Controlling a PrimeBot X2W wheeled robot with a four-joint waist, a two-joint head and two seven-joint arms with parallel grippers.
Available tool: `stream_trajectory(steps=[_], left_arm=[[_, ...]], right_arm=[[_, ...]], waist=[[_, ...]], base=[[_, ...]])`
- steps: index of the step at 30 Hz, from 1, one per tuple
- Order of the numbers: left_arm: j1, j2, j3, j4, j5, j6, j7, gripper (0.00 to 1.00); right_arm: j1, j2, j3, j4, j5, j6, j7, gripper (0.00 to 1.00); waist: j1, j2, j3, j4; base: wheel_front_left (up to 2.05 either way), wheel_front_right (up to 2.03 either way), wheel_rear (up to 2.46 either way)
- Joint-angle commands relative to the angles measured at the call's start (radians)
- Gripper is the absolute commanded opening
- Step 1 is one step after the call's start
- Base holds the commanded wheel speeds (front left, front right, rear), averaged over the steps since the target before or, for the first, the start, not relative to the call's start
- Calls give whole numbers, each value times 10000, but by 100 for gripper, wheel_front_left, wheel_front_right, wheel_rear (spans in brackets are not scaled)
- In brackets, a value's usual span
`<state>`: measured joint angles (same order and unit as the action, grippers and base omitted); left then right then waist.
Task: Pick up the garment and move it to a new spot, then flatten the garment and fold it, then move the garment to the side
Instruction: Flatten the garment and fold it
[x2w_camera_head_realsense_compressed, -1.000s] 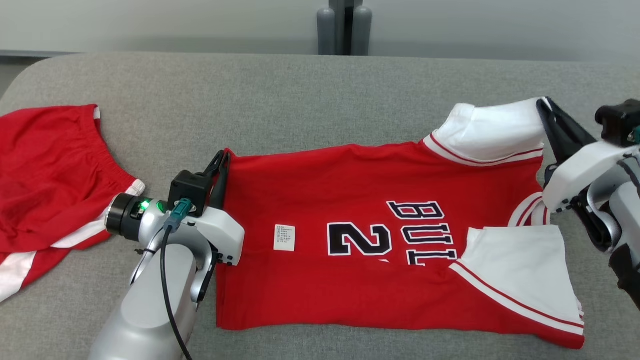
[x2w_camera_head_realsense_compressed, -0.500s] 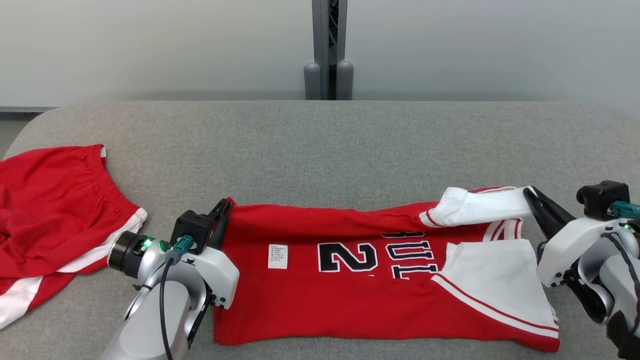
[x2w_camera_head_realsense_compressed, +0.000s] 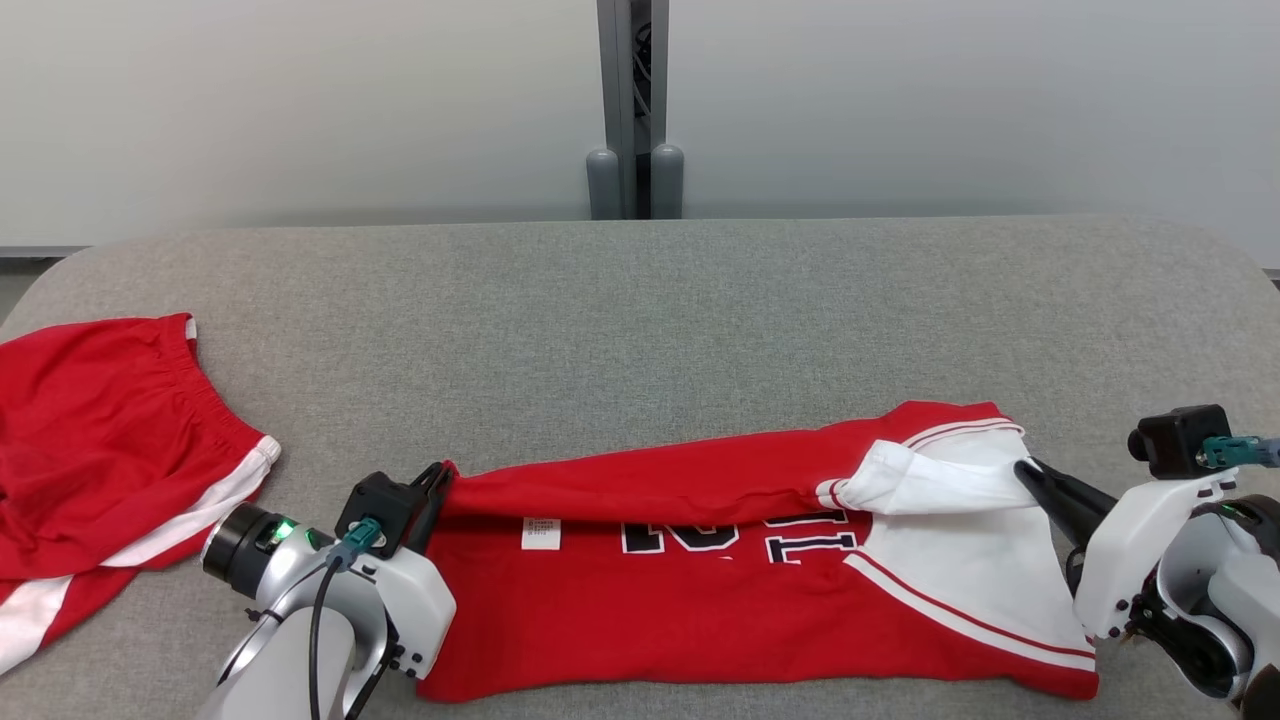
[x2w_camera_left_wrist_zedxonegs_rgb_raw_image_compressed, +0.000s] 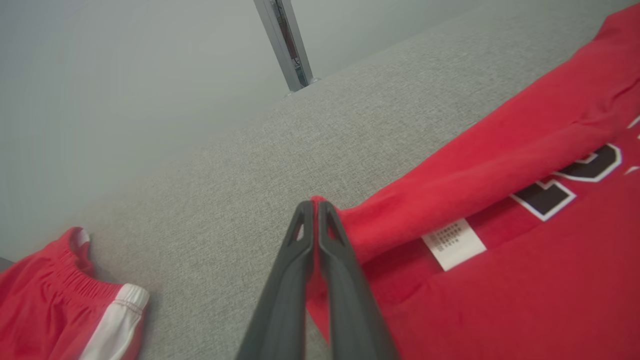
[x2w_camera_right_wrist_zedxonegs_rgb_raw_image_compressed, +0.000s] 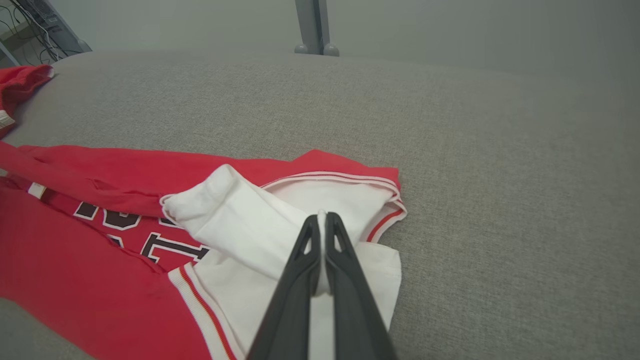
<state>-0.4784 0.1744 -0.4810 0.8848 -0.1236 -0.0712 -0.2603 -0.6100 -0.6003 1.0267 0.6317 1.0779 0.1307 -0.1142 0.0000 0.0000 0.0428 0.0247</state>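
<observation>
The garment (x2w_camera_head_realsense_compressed: 700, 620), a red jersey with white sleeves and dark print, lies across the near part of the grey table (x2w_camera_head_realsense_compressed: 640, 320). Its far long edge is lifted and rolled toward me, covering the top of the print. My left gripper (x2w_camera_head_realsense_compressed: 440, 475) is shut on the red corner at the hem end; in the left wrist view the gripper (x2w_camera_left_wrist_zedxonegs_rgb_raw_image_compressed: 315, 204) pinches red cloth of the garment (x2w_camera_left_wrist_zedxonegs_rgb_raw_image_compressed: 500, 280). My right gripper (x2w_camera_head_realsense_compressed: 1022, 468) is shut on the white sleeve (x2w_camera_right_wrist_zedxonegs_rgb_raw_image_compressed: 235, 220); in the right wrist view the gripper (x2w_camera_right_wrist_zedxonegs_rgb_raw_image_compressed: 321, 216) holds white cloth between its tips.
Red shorts (x2w_camera_head_realsense_compressed: 90, 420) with a white stripe lie at the table's left end, also seen as red shorts (x2w_camera_left_wrist_zedxonegs_rgb_raw_image_compressed: 45, 310) in the left wrist view. A grey post (x2w_camera_head_realsense_compressed: 628, 110) stands behind the table against a pale wall. Bare grey surface stretches beyond the garment.
The head camera has tilted up. Both grippers have drawn the garment's far edge toward the near edge, so the fold now covers more of the print.
</observation>
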Motion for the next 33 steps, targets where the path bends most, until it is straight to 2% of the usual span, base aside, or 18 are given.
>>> stream_trajectory(steps=[1,8,18,19,20,21,22,28,32,33], left_arm=[[26,67,-55,42,59,-53,-41,0],[149,104,-338,268,185,-110,-42,0],[290,101,-760,562,276,-243,-42,0],[318,108,-780,627,256,-255,-41,0],[380,80,-754,771,132,-277,55,25],[402,51,-787,858,112,-312,96,73],[373,32,-828,897,108,-321,86,100],[310,48,-853,1288,-41,-283,232,100],[238,143,-686,1313,-207,-42,131,100],[206,161,-565,1231,-300,92,96,100]], right_arm=[[-4,-173,145,-190,255,2,119,0],[-155,-727,915,-907,1074,2,557,0],[-315,-1130,1851,-1200,1361,2,551,0],[-287,-1160,1912,-1185,1497,2,599,9],[-99,-1149,1896,-1061,1963,2,896,85],[12,-1143,1968,-1095,2127,2,1220,100],[-10,-1164,1969,-1186,2333,7,1436,100],[146,-1578,2199,-1361,2992,3,2661,100],[86,-1704,2113,-1241,3048,3,2512,100],[42,-1782,1962,-1061,3029,2,2187,100]], waist=[[0,0,-10,1],[0,0,-82,44],[0,0,-168,90],[0,0,-178,90],[0,0,-198,89],[0,0,-222,92],[0,0,-239,97],[0,0,-362,95],[0,0,-418,82],[0,0,-441,85]], base=[[0,0,0],[0,0,0],[0,0,0],[0,0,0],[0,0,0],[0,0,0],[0,0,0],[0,0,0],[0,0,0],[0,0,0]])
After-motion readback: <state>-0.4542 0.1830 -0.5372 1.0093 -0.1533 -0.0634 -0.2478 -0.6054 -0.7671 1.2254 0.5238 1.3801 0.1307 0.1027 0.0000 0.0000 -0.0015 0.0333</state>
